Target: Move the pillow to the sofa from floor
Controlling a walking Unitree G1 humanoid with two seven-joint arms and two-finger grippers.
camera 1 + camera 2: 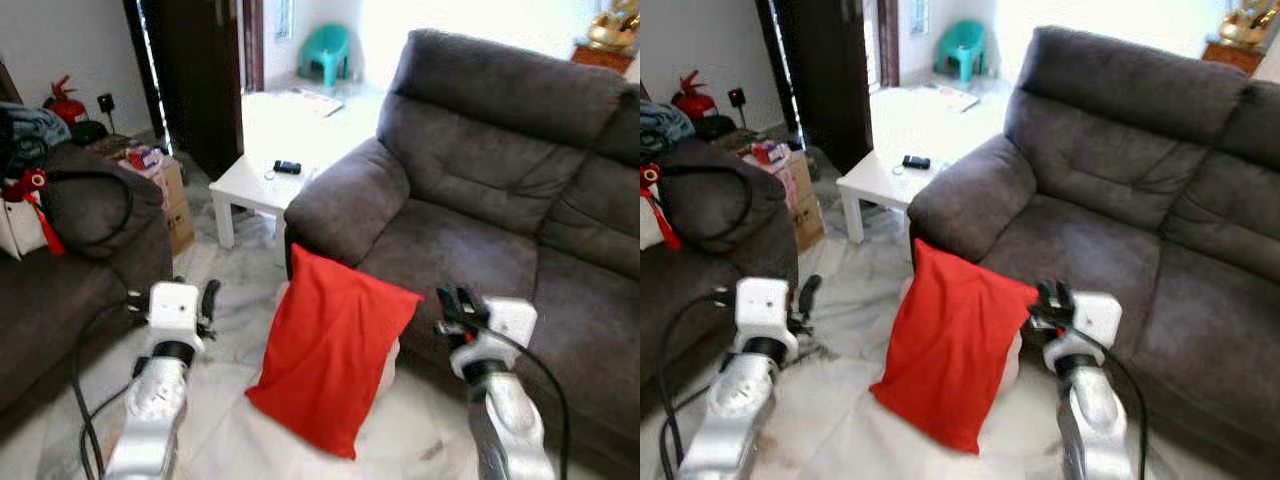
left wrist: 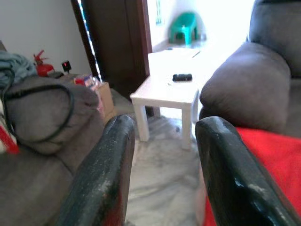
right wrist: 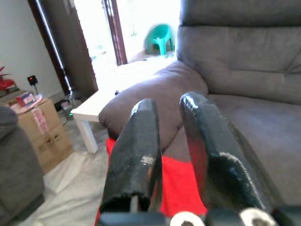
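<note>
- Red pillow (image 1: 332, 350) stands on the marble floor (image 1: 235, 300), tilted, its top edge leaning against the front of the grey sofa (image 1: 500, 190) just below the armrest.
- Left claw (image 1: 206, 300) raised to the pillow's left, apart from it; fingers (image 2: 106, 174) spread, nothing between them.
- Right claw (image 1: 452, 303) raised near the pillow's upper right corner, in front of the sofa seat; fingers (image 3: 136, 155) slightly apart, empty.
- White bench (image 1: 262, 185) beside the sofa armrest, dark remote (image 1: 287, 167) on top.
- Cardboard box (image 1: 170, 195) and a second dark sofa (image 1: 70, 260) to the left.
</note>
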